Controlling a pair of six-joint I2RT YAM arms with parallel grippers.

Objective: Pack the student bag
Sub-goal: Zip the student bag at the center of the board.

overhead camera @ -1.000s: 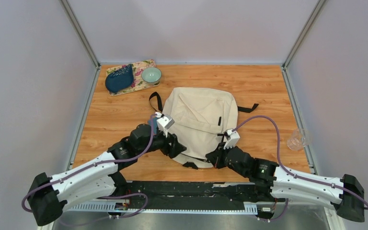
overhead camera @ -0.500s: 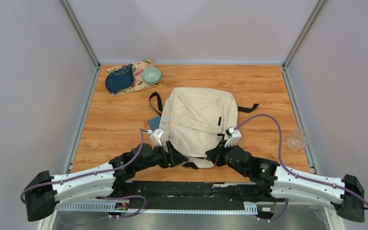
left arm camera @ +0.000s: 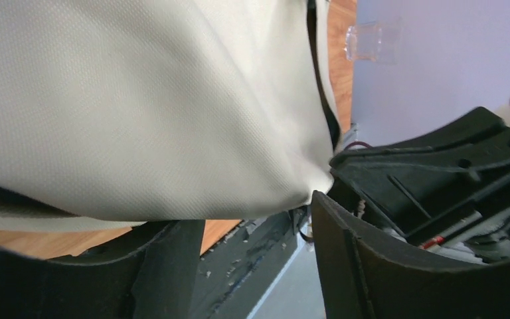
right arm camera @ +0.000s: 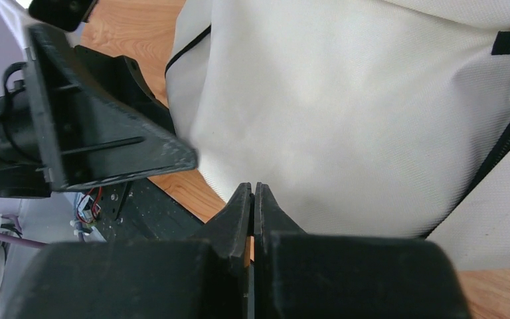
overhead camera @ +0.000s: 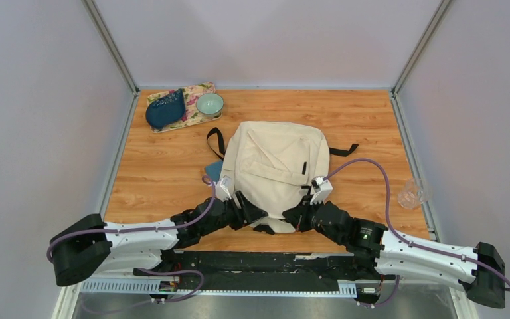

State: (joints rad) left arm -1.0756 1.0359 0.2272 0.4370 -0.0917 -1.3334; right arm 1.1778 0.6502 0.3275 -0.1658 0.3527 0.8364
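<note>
The student bag (overhead camera: 275, 166), a cream backpack with black straps, lies flat in the middle of the wooden table. My right gripper (overhead camera: 291, 218) is shut at the bag's near edge. In the right wrist view its closed tips (right arm camera: 253, 189) pinch the cream fabric (right arm camera: 345, 126). My left gripper (overhead camera: 251, 212) is open just left of it, at the same near edge. In the left wrist view its gripper (left arm camera: 255, 232) gapes under the raised fabric (left arm camera: 139, 113). The fabric draws to a point by the right gripper.
A dark blue pouch (overhead camera: 166, 109) and a pale green bowl (overhead camera: 210, 104) sit on a floral mat (overhead camera: 197, 90) at the back left. A blue flat item (overhead camera: 213, 169) peeks from under the bag's left side. A clear cup (overhead camera: 413, 193) stands at the right edge.
My left arm has dropped a little, turning its gripper at the bag's near edge beside the right gripper. The right arm and the bag have stayed put.
</note>
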